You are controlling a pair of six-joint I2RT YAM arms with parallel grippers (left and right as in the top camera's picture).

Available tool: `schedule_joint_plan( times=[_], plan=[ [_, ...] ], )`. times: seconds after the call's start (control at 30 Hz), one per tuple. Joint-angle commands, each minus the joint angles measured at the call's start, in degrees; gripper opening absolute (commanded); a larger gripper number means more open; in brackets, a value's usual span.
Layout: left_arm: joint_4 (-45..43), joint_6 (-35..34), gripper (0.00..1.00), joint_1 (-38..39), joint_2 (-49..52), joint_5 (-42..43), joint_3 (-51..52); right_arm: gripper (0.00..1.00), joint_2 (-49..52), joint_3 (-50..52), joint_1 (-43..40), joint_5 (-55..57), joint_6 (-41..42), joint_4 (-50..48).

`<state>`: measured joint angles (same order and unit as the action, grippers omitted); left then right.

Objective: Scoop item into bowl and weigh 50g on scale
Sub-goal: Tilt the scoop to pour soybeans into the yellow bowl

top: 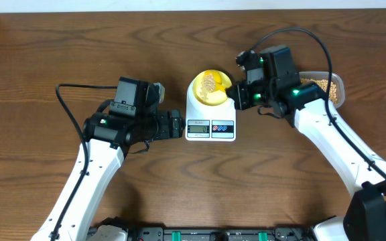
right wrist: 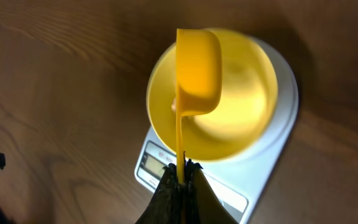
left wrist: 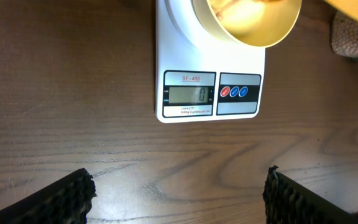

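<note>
The white scale [top: 210, 124] sits on the tabletop [top: 59, 47]. The pale-yellow bowl [top: 203, 99] rests on its platform, at the end away from the display, with a small heap of beans [top: 210, 82] inside. Over the scale, the right fingers [right wrist: 166, 199] pinch the thin handle of a yellow scoop [right wrist: 197, 74], which is tipped on its side above the bowl. The left fingers [left wrist: 73, 196] hang spread wide just left of the scale's display end, holding nothing. A clear tub [top: 340, 84] to the right of the scale holds more beans.
</note>
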<state>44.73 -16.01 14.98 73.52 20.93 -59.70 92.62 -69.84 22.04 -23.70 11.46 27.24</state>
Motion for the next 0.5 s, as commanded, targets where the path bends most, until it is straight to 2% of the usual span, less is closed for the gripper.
schedule_joint_plan(
  times=[0.0, 0.47],
  plan=[
    [-0.1, 1.2, 0.89, -0.3, 0.4, 0.5, 0.5, 0.02, -1.6, -2.2, 0.9, 3.1, -2.8, 0.0],
    [0.0, 1.2, 0.89, -0.3, 0.4, 0.4, 0.5, 0.02, -3.0, -2.2, 1.3, 7.6, -7.4, 1.4]
  ],
)
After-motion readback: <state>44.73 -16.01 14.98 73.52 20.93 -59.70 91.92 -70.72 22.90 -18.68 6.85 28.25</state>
